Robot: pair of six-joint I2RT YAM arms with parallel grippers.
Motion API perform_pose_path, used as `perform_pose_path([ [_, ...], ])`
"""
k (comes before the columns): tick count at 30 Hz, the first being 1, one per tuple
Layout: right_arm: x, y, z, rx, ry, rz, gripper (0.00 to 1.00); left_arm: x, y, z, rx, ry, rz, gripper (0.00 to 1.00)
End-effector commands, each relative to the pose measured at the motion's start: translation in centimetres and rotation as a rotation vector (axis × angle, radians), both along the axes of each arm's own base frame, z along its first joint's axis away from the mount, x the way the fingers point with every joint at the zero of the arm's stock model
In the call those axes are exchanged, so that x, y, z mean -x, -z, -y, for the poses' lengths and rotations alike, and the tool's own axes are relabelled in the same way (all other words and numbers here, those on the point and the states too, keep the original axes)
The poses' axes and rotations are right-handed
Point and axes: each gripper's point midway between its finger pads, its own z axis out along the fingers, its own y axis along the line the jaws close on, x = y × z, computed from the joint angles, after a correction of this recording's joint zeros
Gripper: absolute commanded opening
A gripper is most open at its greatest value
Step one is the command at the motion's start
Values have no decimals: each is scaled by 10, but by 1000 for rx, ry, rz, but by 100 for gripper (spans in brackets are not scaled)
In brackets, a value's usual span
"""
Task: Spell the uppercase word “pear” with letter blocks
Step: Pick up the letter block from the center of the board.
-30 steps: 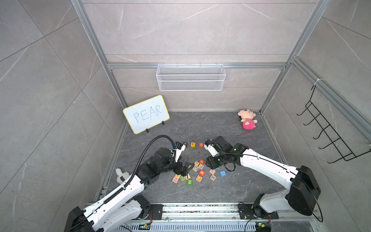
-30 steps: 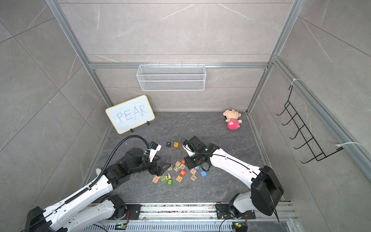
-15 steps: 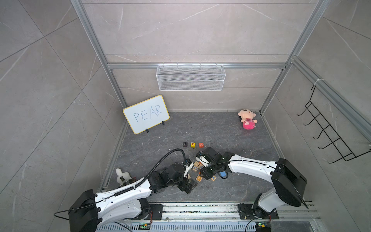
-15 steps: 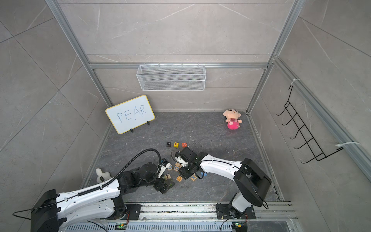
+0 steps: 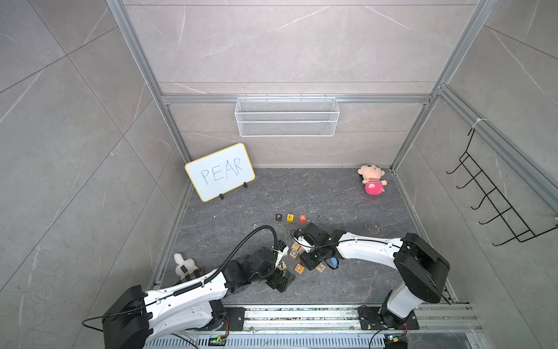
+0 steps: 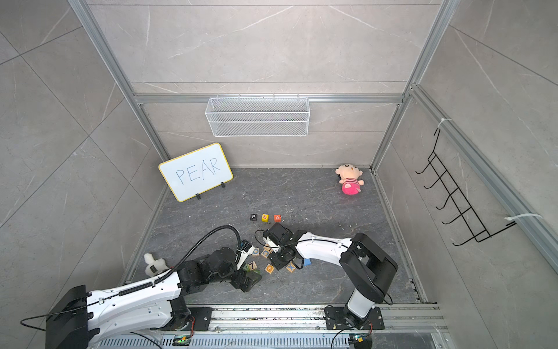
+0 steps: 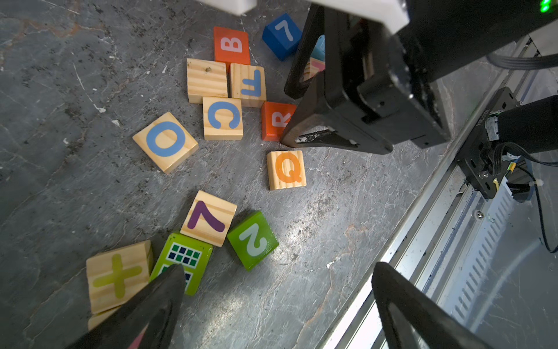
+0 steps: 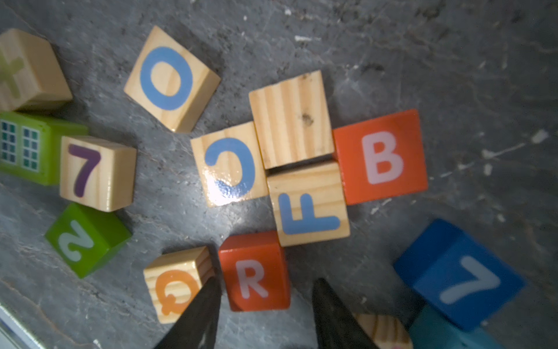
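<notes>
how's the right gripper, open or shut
Open: the right gripper straddles the R block, with bare floor showing between the block and one finger.

P block [image 5: 278,217], E block [image 5: 290,217] and A block [image 5: 302,218] line up (left to right). R block [image 8: 255,272] lies nearer the robot, just beside Q block [image 8: 175,284].

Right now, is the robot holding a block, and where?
Nothing is held. The right fingers flank the orange R block on two sides, not yet squeezing; the left fingers are wide open, empty.
</notes>
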Motion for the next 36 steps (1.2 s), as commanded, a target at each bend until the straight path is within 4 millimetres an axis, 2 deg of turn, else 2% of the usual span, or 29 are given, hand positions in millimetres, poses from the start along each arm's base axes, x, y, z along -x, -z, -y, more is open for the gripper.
perform_pose_path([
  [1,-6,3,-2,25,-6,26,51,-6,-9,7,33,-13,28,100],
  [13,-5,7,-6,18,-21,11,53,-8,-10,9,39,-8,41,100],
  [24,-3,3,-7,7,-27,14,37,-11,-14,9,39,-14,63,100],
  [31,-4,-11,-11,-27,-16,25,36,-15,-32,8,26,24,137,100],
  [36,-3,-35,-17,-88,-10,30,34,-22,-46,9,44,30,211,100],
])
